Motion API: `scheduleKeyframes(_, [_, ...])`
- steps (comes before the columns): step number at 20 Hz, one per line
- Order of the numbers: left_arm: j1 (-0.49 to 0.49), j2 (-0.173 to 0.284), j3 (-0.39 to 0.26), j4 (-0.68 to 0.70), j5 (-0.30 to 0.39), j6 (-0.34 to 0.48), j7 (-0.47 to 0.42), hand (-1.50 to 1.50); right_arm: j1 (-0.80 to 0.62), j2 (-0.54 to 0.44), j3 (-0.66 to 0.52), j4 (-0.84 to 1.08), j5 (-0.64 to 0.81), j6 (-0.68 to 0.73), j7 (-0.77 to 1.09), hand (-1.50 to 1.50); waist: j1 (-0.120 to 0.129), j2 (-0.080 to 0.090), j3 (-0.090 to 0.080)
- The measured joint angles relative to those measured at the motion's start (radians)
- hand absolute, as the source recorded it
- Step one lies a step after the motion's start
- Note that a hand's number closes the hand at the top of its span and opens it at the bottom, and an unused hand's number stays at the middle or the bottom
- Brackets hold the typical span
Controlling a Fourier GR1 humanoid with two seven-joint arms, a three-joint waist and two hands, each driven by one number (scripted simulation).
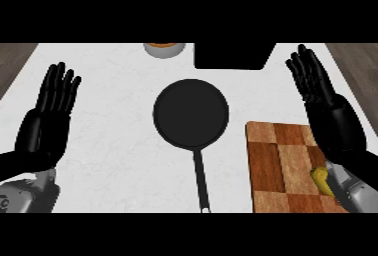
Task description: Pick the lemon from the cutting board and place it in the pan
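yellow lemon [320,181] lies on the cutting board [284,165] at 4 o'clock from the pan [190,114], half hidden by the right hand [325,107]; both it and the left hand [50,117] have straight, open fingers.

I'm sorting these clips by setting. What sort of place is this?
Most likely a kitchen counter: a black pan lies on a pale, marble-like worktop, with a checkered wooden cutting board beside it holding a lemon.

A white counter [111,125] carries 1 white cup [164,50] with orange contents at the far edge, beside 1 black rectangular object [232,56].
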Motion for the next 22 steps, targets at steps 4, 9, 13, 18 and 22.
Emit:
scheduleKeyframes(4, [0.060,0.043,-0.011,0.032,-0.044,0.006,0.049,0.00,0.047,-0.034,-0.053,0.036,-0.097,0.091,0.015,-1.50,0.006,0.020,0.024])
scheduleKeyframes(9, [0.160,0.107,-0.045,0.107,-0.116,0.022,0.139,0.00,0.158,-0.159,-0.120,0.178,-0.116,0.137,0.078,-1.50,-0.017,0.038,0.034])
scheduleKeyframes(13, [0.213,0.110,-0.083,0.126,-0.161,0.046,0.185,0.00,0.281,-0.258,-0.226,0.315,-0.189,0.205,0.109,-1.50,-0.029,0.034,0.038])
scheduleKeyframes(18, [0.215,0.112,-0.105,0.128,-0.189,0.050,0.227,0.00,0.358,-0.456,-0.264,0.431,-0.109,0.368,0.038,-1.50,-0.014,0.032,0.038])
scheduleKeyframes(22, [0.213,0.108,-0.118,0.117,-0.214,0.053,0.250,0.00,0.346,-0.557,-0.256,0.501,-0.034,0.494,-0.022,-1.50,0.004,0.031,0.037])
